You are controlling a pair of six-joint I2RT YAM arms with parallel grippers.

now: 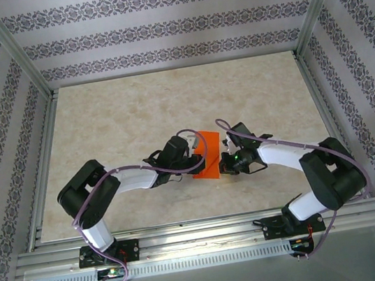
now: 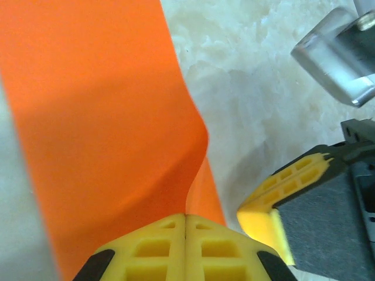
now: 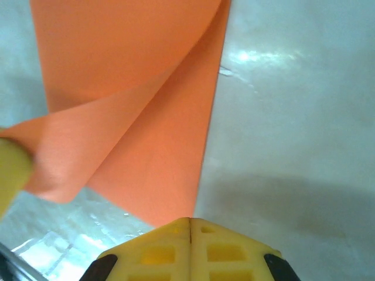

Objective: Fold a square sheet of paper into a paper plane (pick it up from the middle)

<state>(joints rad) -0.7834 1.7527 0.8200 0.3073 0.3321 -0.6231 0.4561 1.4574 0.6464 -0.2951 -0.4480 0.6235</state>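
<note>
For this fold, the flap's edge probably needed to be lined up with the layer underneath before anything got pressed flat. The square sheet of paper [image 1: 207,153] was seen mid-frame over the desk [image 1: 134,113], half curled over. The raised flap was gripped by the clenched left pincer [image 2: 185,219]. The right pincer [image 3: 190,221] was clenched too, with the sheet's bottom corner at its tips; whether it was pinched couldn't be told.

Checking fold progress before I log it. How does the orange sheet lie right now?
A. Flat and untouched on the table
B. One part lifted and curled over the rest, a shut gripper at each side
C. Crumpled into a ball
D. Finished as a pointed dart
B: the square sheet of paper has a flap curling over its lower layer, with the left gripper and right gripper shut at its edges.
</note>
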